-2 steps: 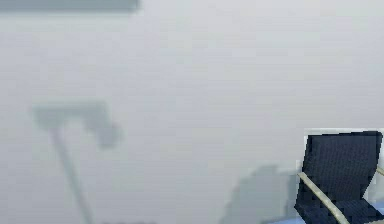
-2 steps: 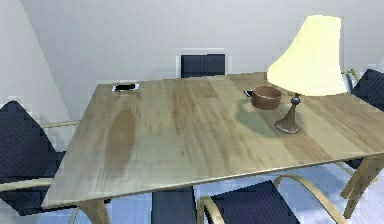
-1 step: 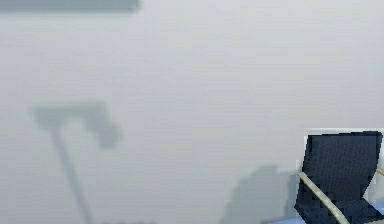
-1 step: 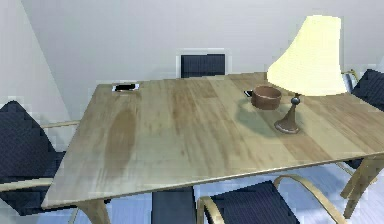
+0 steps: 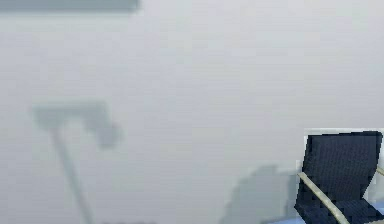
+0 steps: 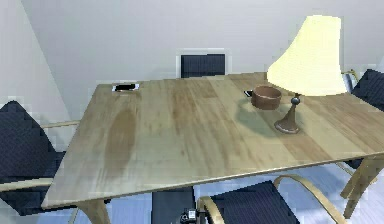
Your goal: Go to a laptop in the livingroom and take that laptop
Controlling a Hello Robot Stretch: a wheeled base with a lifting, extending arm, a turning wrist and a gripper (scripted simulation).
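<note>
A wooden table (image 6: 190, 135) spreads across the arm side view. On its far left corner lies a small flat dark thing with a pale rim (image 6: 125, 87). At the bottom edge, just below the table's near side, a dark piece with small white marks looks like my gripper (image 6: 186, 214). Its far end is hard to make out, so I cannot tell whether it holds anything.
On the table's right stand a lamp with a cream shade (image 6: 303, 58) and a brown bowl (image 6: 266, 96). Dark blue chairs ring the table at the left (image 6: 22, 140), far side (image 6: 203, 65), right (image 6: 368, 88) and near side (image 6: 250, 203). Ahead are a pale wall (image 5: 180, 100) and another chair (image 5: 340, 175).
</note>
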